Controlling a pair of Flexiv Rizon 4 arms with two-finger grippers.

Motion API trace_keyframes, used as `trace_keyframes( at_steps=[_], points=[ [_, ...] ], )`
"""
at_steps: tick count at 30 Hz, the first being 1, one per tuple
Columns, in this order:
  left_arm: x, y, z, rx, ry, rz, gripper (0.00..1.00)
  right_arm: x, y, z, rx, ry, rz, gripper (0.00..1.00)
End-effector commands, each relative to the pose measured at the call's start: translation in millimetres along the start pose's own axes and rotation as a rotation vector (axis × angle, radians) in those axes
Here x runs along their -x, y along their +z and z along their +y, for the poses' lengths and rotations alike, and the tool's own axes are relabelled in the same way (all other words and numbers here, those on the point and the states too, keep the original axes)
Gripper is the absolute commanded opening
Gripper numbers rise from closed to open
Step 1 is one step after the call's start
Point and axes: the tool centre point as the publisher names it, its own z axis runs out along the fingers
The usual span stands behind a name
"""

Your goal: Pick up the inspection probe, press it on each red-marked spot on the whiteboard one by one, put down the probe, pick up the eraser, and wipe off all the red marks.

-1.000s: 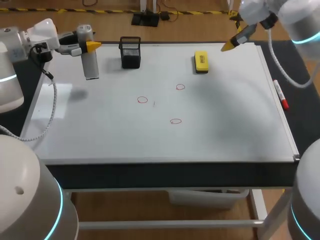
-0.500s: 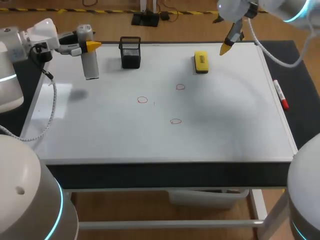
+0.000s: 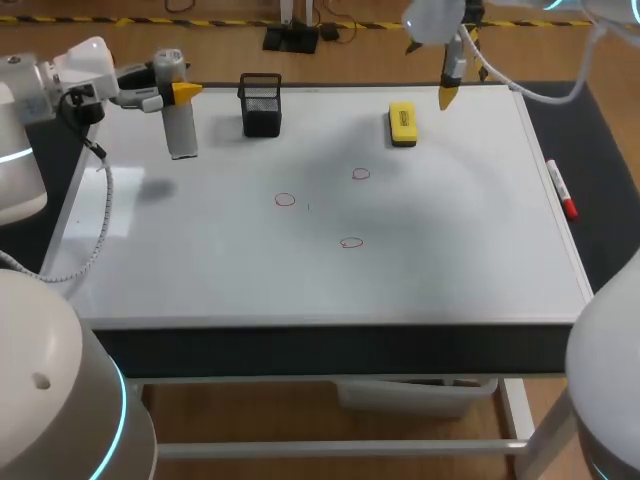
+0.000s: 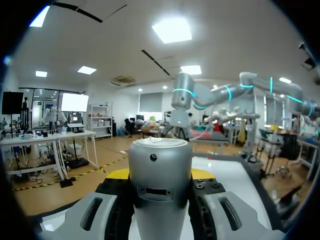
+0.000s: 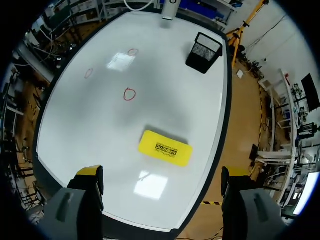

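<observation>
Where the whiteboard (image 3: 450, 270) reaches its far left corner, the left gripper (image 3: 168, 92) is seen closed on the inspection probe (image 3: 180, 128). The probe is a silver cylinder held upright, its top clamped between the fingers and its lower end well above the board. That end does not touch the surface. In the left wrist view the probe's rounded body is shown filling the gap between the two dark fingers, pressed from both sides.

Just to the right of the probe, a black mesh holder (image 3: 260, 105) is set on the board near its far edge. Toward the middle, three small red circles (image 3: 285, 200) are drawn: one to the left, one farther back and to the right, and one nearer the front edge between them. All are well apart from the probe.

Farther right, the yellow eraser (image 3: 402, 124) is laid flat near the far edge. The right gripper (image 3: 455, 82) is held above the board just beside the eraser, on its right — fingers spread wide, nothing between them. In the right wrist view the eraser is seen ahead of the yellow tips, lying crosswise and untouched. At the right edge, a red-capped marker (image 3: 560, 188) is laid along the board's rim.
</observation>
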Motion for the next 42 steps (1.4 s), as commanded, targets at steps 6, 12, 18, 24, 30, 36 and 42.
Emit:
trace_keyframes(
  at_steps=[6, 12, 18, 24, 30, 36, 42],
  points=[
    [-0.8, 0.6, -0.4, -0.002, 0.002, -0.004, 0.0, 2.7, -3.8, 3.1, -0.129, 0.0, 0.133, 1.0],
    [-0.8, 0.6, -0.4, -0.002, 0.002, -0.004, 0.0, 2.7, -3.8, 3.1, -0.129, 0.0, 0.133, 1.0],
    [-0.8, 0.6, -0.4, -0.002, 0.002, -0.004, 0.0, 2.7, -3.8, 3.1, -0.129, 0.0, 0.133, 1.0],
    [-0.8, 0.6, -0.4, -0.002, 0.002, -0.004, 0.0, -5.8, 11.7, 3.5, -0.121, -0.161, 0.146, 1.0],
    [-0.8, 0.6, -0.4, -0.002, 0.002, -0.004, 0.0, -15.1, 19.7, 4.0, -0.106, -0.367, 0.109, 1.0],
    [-0.8, 0.6, -0.4, -0.002, 0.002, -0.004, 0.0, -20.4, 23.6, 5.7, -0.086, -0.551, 0.095, 1.0],
    [-0.8, 0.6, -0.4, -0.002, 0.002, -0.004, 0.0, -24.7, 31.1, 5.3, -0.06, -0.699, 0.123, 1.0]
  ],
)
